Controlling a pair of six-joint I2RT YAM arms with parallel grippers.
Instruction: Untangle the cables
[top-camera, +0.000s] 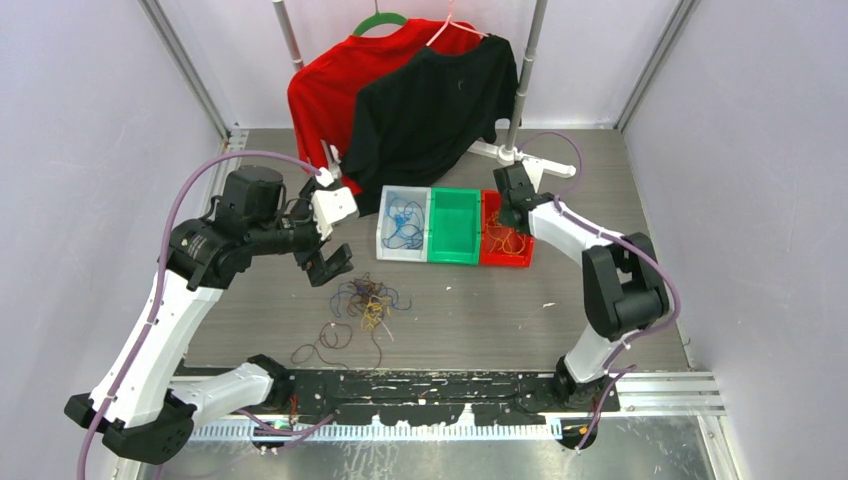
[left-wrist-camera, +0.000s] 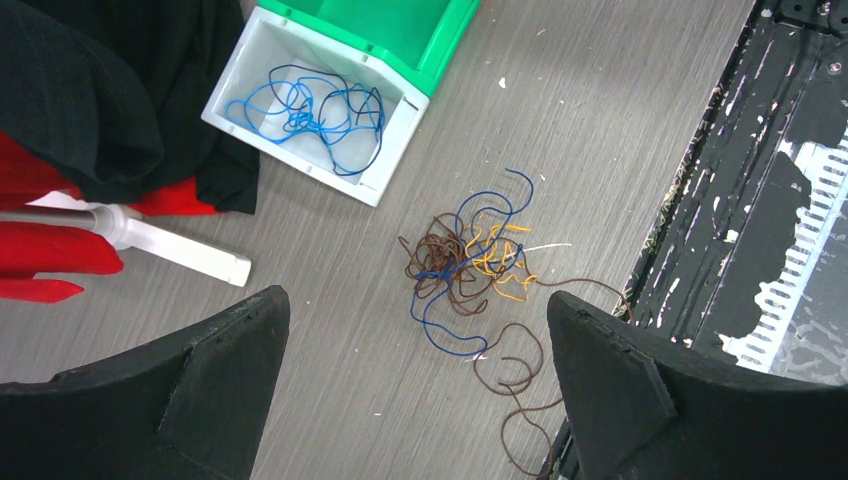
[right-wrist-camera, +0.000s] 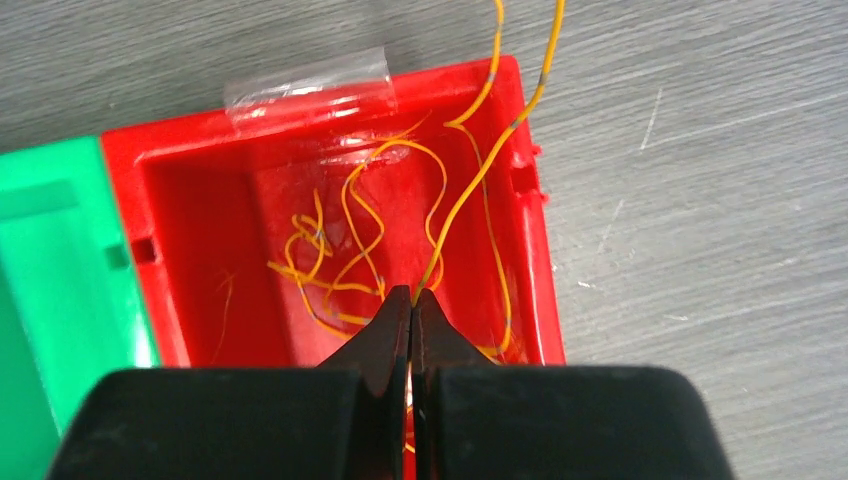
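Fingers of the left gripper (top-camera: 325, 265) stand spread wide, holding nothing, above the table (top-camera: 600, 310). The tangle (top-camera: 365, 300) of blue, brown and yellow-orange cables lies on the table at about 5 o'clock from that gripper in the top view, apart from it. In the left wrist view the tangle (left-wrist-camera: 465, 265) shows in the gap between the two dark fingers (left-wrist-camera: 230, 370), slightly toward 1 o'clock of the midpoint, touched by neither. A loose brown cable (left-wrist-camera: 515, 375) trails from it toward 5 o'clock, close to the inner edge of the finger on the right of that view.

At 2 o'clock from the tangle in the top view sits a row of three bins. The white bin (top-camera: 385, 245) holds a bundle of blue cables (top-camera: 403, 222), the green bin (top-camera: 455, 225) is next, and the red bin (top-camera: 505, 262) is last.

The right gripper (top-camera: 508, 215) hangs over the red bin with its jaws pressed together. In the right wrist view the tips (right-wrist-camera: 412, 300) pinch one yellow-orange cable (right-wrist-camera: 480, 170), which runs from the tips toward 1 o'clock, over the bin's rim (right-wrist-camera: 535, 250) and out of the picture. More yellow-orange strands (right-wrist-camera: 310, 250) lie on the bin floor at 10 o'clock from the tips.
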